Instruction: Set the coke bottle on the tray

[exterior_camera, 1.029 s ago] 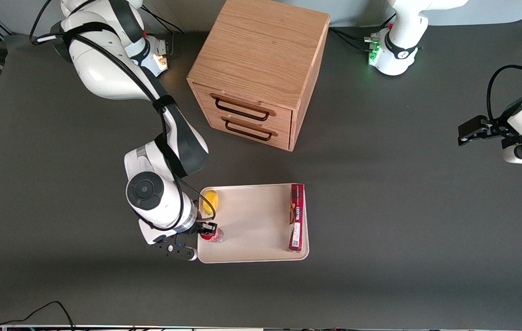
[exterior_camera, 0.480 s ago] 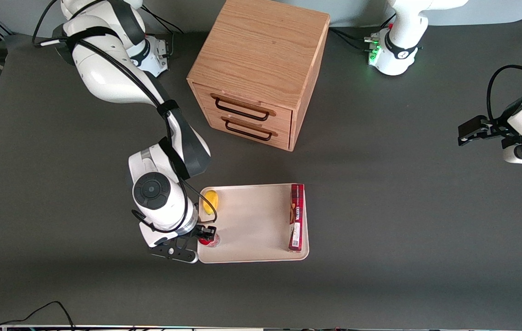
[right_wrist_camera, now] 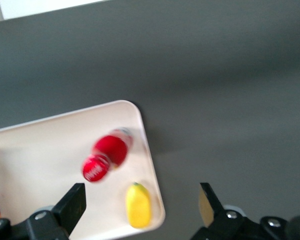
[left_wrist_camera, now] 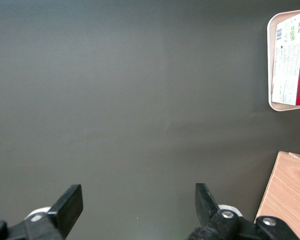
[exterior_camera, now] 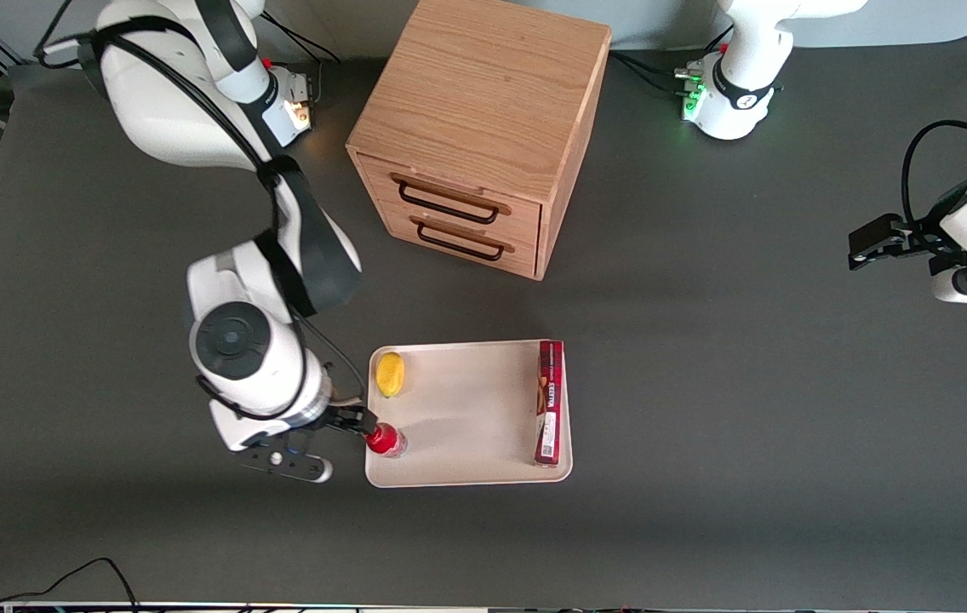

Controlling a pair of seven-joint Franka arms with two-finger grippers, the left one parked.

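Note:
The small red coke bottle (exterior_camera: pixel 385 440) stands upright on the cream tray (exterior_camera: pixel 466 409), in the tray's corner nearest the front camera at the working arm's end. It also shows in the right wrist view (right_wrist_camera: pixel 106 156), standing free on the tray (right_wrist_camera: pixel 50 150). My gripper (exterior_camera: pixel 350 419) hangs just off the tray's edge, beside the bottle and above table level. Its fingers (right_wrist_camera: pixel 75 202) are spread wide with nothing between them.
A yellow lemon (exterior_camera: pixel 390 374) lies on the tray, farther from the front camera than the bottle. A long dark-red box (exterior_camera: pixel 549 402) lies along the tray's edge toward the parked arm. A wooden two-drawer cabinet (exterior_camera: pixel 479 128) stands farther back.
My gripper has let go of the bottle and drawn back off the tray toward the working arm's end, rising. The bottle stays standing on the tray.

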